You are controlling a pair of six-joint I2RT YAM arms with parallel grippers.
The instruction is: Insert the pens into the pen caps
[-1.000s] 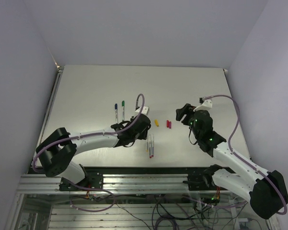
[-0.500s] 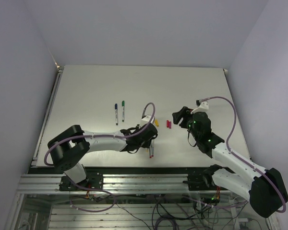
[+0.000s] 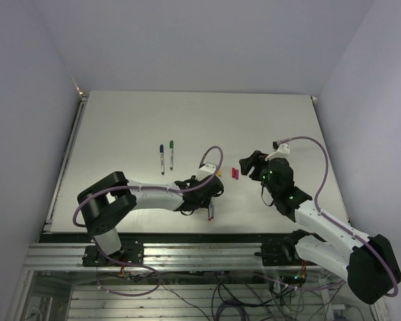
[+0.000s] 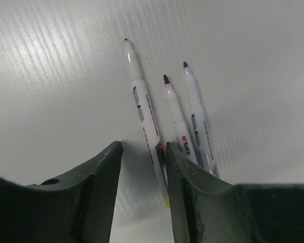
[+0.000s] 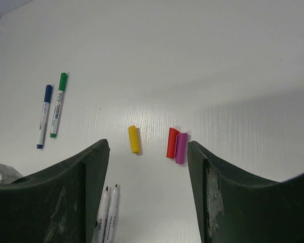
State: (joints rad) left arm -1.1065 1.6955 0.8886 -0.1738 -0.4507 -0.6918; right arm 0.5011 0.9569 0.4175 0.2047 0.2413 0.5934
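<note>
Three uncapped whitish pens lie side by side in the left wrist view. The leftmost pen (image 4: 141,106) runs between my left gripper's (image 4: 144,152) open jaws, close against the right finger. The other two pens (image 4: 176,119) lie just right of it. In the top view the left gripper (image 3: 212,195) hovers over these pens (image 3: 211,212). My right gripper (image 5: 148,145) is open and empty above the yellow cap (image 5: 135,139), red cap (image 5: 172,142) and magenta cap (image 5: 181,148). These caps lie loose on the table, the red and magenta ones touching.
A blue-capped pen (image 5: 44,115) and a green-capped pen (image 5: 58,104) lie parallel at the left of the table (image 3: 120,120); both also show in the top view (image 3: 166,155). The table's near edge runs just below the uncapped pens.
My left gripper has moved nearer, coming down over the three uncapped pens. My right gripper has shifted a little left toward the caps.
</note>
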